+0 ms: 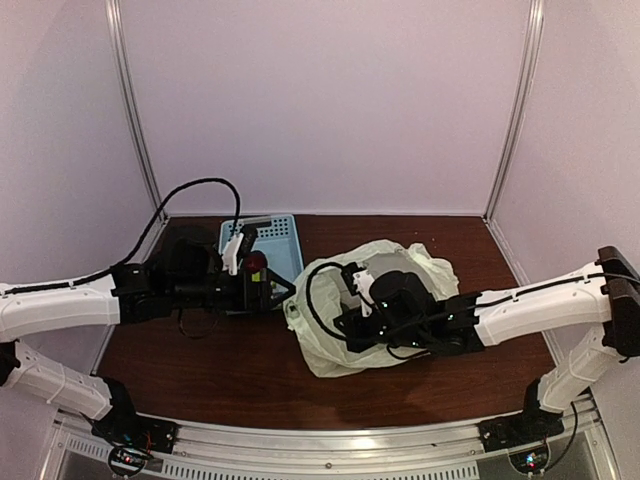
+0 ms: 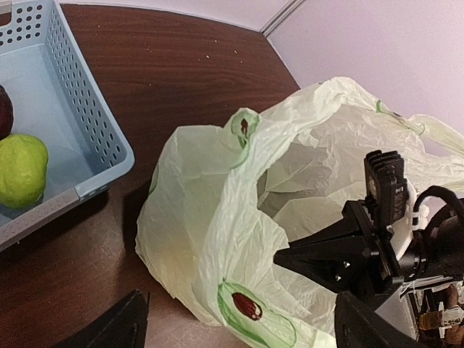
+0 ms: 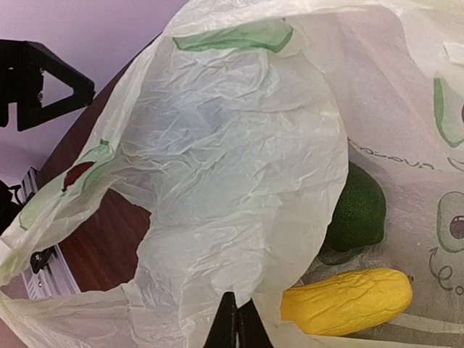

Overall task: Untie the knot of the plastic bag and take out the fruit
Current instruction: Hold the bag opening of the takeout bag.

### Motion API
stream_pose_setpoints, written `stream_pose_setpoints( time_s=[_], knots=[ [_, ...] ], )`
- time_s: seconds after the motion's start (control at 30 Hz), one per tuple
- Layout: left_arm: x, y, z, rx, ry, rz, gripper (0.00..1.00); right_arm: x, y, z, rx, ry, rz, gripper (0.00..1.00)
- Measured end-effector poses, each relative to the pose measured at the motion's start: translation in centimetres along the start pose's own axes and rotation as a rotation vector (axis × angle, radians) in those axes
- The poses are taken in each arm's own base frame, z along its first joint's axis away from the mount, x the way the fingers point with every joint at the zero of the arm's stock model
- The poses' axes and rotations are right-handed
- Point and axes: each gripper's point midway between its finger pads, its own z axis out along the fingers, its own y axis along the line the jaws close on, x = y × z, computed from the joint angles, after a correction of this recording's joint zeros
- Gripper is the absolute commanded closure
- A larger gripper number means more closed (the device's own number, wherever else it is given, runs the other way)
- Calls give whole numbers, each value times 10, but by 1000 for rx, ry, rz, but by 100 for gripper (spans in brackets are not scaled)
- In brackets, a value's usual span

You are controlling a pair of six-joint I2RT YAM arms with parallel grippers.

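Right fingers pinch the plastic bag rim, holding it up off the fruit inside; left fingers stand wide and empty near the left-hand basket, free for the next pick.

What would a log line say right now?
bag: open | basket: light green fruit, dark red fruit | inside bag: dark green fruit, yellow fruit | left jaws: open | right jaws: shut on bag

Thin crinkly plastic bag on dark wood-grain table.
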Motion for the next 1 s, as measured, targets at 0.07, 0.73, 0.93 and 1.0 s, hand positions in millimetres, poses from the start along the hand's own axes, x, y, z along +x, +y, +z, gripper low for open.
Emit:
stream_pose_setpoints(
  time_s=[0.07, 0.73, 0.93, 1.0],
  knots=[
    [1, -2, -8, 9, -2, -32, 8, -3, 0, 3, 16, -9, 3, 100],
    [51, 5, 40, 52, 155, -195, 2, -6, 35, 11, -33, -33, -51, 100],
    [52, 7, 57, 59, 155, -200, 2, -4, 44, 10, -66, -38, -73, 100],
    [49, 4, 58, 69, 144, -200, 2, -1, 44, 10, -72, -34, -77, 100]
  ],
)
